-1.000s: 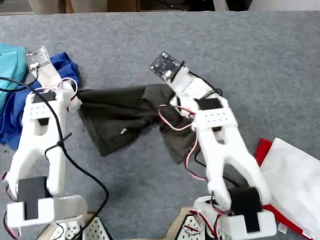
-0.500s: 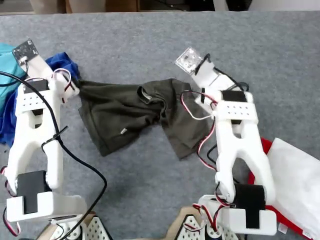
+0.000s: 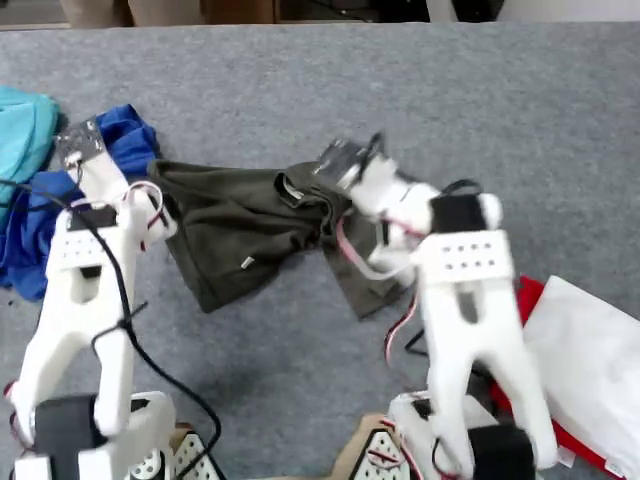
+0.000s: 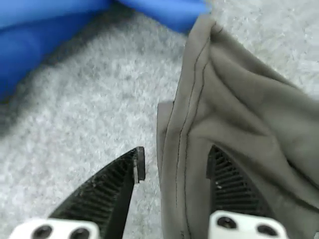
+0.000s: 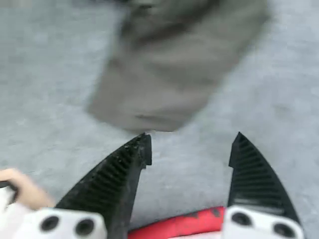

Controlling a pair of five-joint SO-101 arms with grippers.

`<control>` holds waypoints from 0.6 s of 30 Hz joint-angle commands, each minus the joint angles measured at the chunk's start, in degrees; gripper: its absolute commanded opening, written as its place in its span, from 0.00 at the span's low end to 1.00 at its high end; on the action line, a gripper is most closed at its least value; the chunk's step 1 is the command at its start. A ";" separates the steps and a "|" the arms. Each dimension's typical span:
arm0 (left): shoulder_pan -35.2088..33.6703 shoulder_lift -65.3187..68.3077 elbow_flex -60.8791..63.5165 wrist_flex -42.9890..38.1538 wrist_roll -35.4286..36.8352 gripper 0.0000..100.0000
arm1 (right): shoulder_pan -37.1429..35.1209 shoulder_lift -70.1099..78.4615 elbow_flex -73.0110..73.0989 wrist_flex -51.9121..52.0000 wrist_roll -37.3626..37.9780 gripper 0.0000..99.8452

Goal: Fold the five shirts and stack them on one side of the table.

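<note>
The left gripper (image 4: 177,159) stood open, its jaws straddling a seamed edge of the dark olive shirt (image 3: 240,235) without pinching it, one jaw over the cloth and the other over the bare grey table (image 3: 500,120); the right gripper (image 5: 192,142) was likewise spread wide and held nothing, poised above the table near the shirt's opposite end; the olive shirt itself lay crumpled in the middle of the table between the two arms, bunched and twisted about its centre with the collar turned up; just beside its left end sat a rumpled blue shirt (image 3: 125,135), and beyond that a teal shirt (image 3: 25,125) at the table's edge; well apart on the right a white shirt (image 3: 590,370) rested on top of a red shirt (image 3: 525,300), which looked like the start of the stack; the step in hand seemed to be spreading the olive shirt flat before any fold; the next move probably called for the left jaws to close on that seamed edge, the right to take hold of the far side, and both to draw apart evenly, taking care not to drag the blue shirt along.
</note>
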 commanded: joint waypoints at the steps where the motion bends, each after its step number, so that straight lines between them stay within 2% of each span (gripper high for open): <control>1: -3.08 -2.68 5.27 -10.02 -0.70 0.21 | -7.96 -3.38 5.14 1.41 -4.04 0.26; 5: -7.21 -0.22 6.24 -16.09 0.18 0.21 | -17.89 -3.56 14.11 -4.57 -9.58 0.26; 8: -9.32 2.51 5.10 -17.58 2.29 0.21 | -20.79 -3.47 19.91 -10.46 -11.52 0.26; 11: -10.29 5.49 2.64 -17.41 2.29 0.21 | -20.44 -3.47 23.87 -13.80 -11.60 0.26; 18: -9.85 10.33 -0.70 -17.32 2.29 0.21 | -13.67 -3.47 26.95 -17.58 -11.08 0.26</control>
